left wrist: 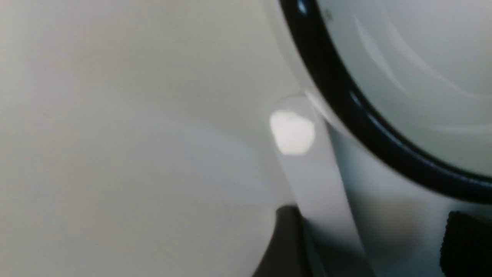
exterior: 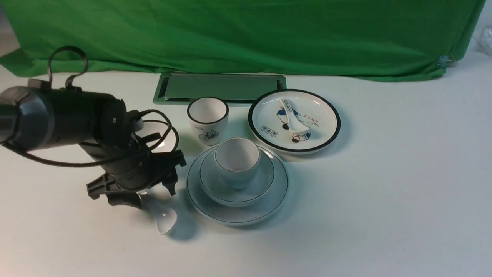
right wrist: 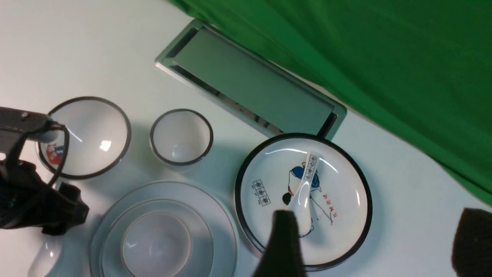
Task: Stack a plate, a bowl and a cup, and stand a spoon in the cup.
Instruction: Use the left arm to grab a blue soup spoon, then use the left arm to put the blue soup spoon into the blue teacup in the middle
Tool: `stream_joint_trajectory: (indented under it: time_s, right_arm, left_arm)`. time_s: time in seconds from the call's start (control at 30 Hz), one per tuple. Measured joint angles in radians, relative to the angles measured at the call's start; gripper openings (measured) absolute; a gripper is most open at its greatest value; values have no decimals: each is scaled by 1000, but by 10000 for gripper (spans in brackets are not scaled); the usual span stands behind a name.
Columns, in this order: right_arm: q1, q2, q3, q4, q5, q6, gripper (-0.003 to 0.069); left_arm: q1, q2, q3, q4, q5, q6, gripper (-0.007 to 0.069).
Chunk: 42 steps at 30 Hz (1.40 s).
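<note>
The plain cup (exterior: pixel 237 159) stands in the thin-rimmed bowl (exterior: pixel 265 177), which sits on the thin-rimmed plate (exterior: pixel 276 192) at the front centre. The plain white spoon (exterior: pixel 163 219) lies on the table left of the plate. My left gripper (exterior: pixel 142 192) is down over its handle. In the left wrist view the handle (left wrist: pixel 315 184) runs between the fingers, against one finger and apart from the other, so the gripper (left wrist: pixel 374 246) is open. My right gripper (right wrist: pixel 376 246) is open and empty, high above the table, and out of the front view.
A bicycle cup (exterior: pixel 207 119) stands behind the stack. A black-rimmed picture plate (exterior: pixel 326 115) holds a printed spoon (exterior: pixel 294 117). A black-rimmed bowl (right wrist: pixel 88 134) sits close behind my left gripper. A metal recess (exterior: pixel 219 86) and green cloth (exterior: pixel 246 34) lie at the back.
</note>
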Motion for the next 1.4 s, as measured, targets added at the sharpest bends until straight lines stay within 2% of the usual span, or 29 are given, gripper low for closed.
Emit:
stream_joint_trajectory:
  time_s: [0.1,0.17,0.23,0.27,0.33,0.43,0.6,0.87,0.97,1.07,1.1,1.13,1.17,1.23,1.37,1.4]
  right_arm:
    - [0,0,0,-2,0,0,573]
    - [0,0,0,-3,0,0,573]
    - [0,0,0,-3,0,0,573]
    - [0,0,0,-3,0,0,573]
    - [0,0,0,-3,0,0,573]
    - [0,0,0,-3,0,0,573]
    - [0,0,0,-4,0,-1,573]
    - [0,0,0,-4,0,-1,573]
    - [0,0,0,-4,0,-1,573]
    - [0,0,0,-4,0,-1,573]
    - [0,0,0,-4,0,-1,573]
    - [0,0,0,-4,0,-1,573]
    - [0,0,0,-4,0,-1,573]
    - [0,0,0,-4,0,-1,573]
    - [0,0,0,-4,0,-1,573]
    - [0,0,0,-4,0,-1,573]
  left_arm:
    - [0,7,-1,20,-9,-22,442]
    - [0,13,-6,39,-4,-27,367]
    - [0,18,-9,51,7,-27,279]
    - [0,20,-9,67,18,-20,195]
    - [0,19,-9,74,27,4,106]
    - [0,10,-9,74,45,44,103]
    - [-27,-83,5,80,181,120,103]
    - [-69,-281,5,101,158,119,103]
    - [-99,-365,5,92,-5,153,99]
    - [-155,-411,15,126,-269,183,96]
    - [-180,-419,24,150,-404,188,89]
    - [-184,-420,27,153,-425,190,78]
    - [-210,-420,51,171,-593,197,46]
    - [-223,-406,91,178,-755,218,36]
    - [-221,-327,176,161,-1060,362,36]
    - [-221,-316,183,160,-1074,368,36]
